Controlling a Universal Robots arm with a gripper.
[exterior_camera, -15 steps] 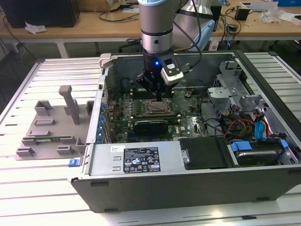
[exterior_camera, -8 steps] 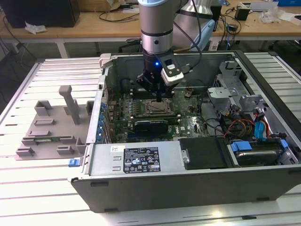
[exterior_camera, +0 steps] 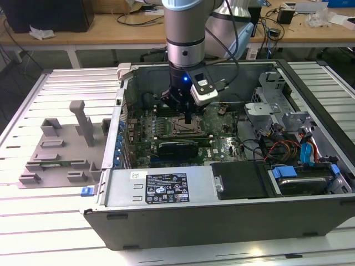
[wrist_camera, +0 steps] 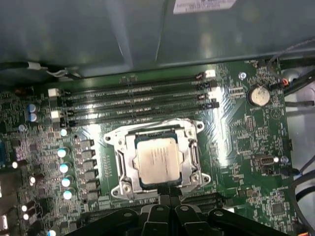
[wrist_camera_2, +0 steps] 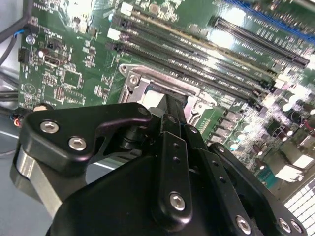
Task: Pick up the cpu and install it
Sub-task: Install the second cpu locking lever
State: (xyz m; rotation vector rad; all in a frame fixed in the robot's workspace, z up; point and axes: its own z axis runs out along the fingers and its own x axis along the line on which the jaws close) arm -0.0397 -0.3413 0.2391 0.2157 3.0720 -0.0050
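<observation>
Resting in socket: the small flat square cpu, with a silvery-grey metal top plate and thin paler rim, lies flat inside the square metal socket frame on the green motherboard.
Gripper: the black metal gripper hangs just over the socket frame's edge, fingers drawn together, gripping nothing.
Memory slots: long dark slots run just beside the socket frame.
Case: the open grey metal computer case surrounds the socket frame.
Tray: a grey plastic tray sits well apart from the socket frame, outside the case.
</observation>
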